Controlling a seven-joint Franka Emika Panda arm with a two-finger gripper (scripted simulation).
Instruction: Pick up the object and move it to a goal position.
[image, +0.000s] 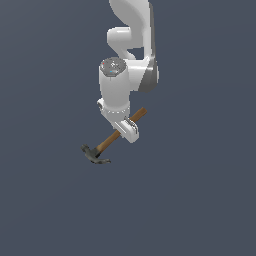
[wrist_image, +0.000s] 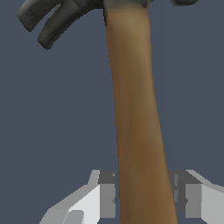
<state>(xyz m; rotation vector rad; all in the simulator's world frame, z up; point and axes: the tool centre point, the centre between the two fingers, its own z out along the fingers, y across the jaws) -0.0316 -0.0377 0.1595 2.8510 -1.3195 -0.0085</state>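
Observation:
The hammer (image: 107, 142) has a slim brown wooden handle and a dark grey metal head with a curved claw (image: 95, 154). In the exterior view it lies on a slant, head toward the lower left. My gripper (image: 128, 131) straddles the handle past its middle, toward the butt end. In the wrist view the handle (wrist_image: 135, 113) runs between my two fingers (wrist_image: 103, 197), which press on it from both sides, and the gripper (wrist_image: 144, 199) is shut on it. The head and claw (wrist_image: 48, 19) show at the far end. I cannot tell whether the hammer is off the floor.
A plain dark blue-grey floor (image: 200, 200) fills the view all round. The white arm (image: 130, 45) rises above the gripper. No other objects show.

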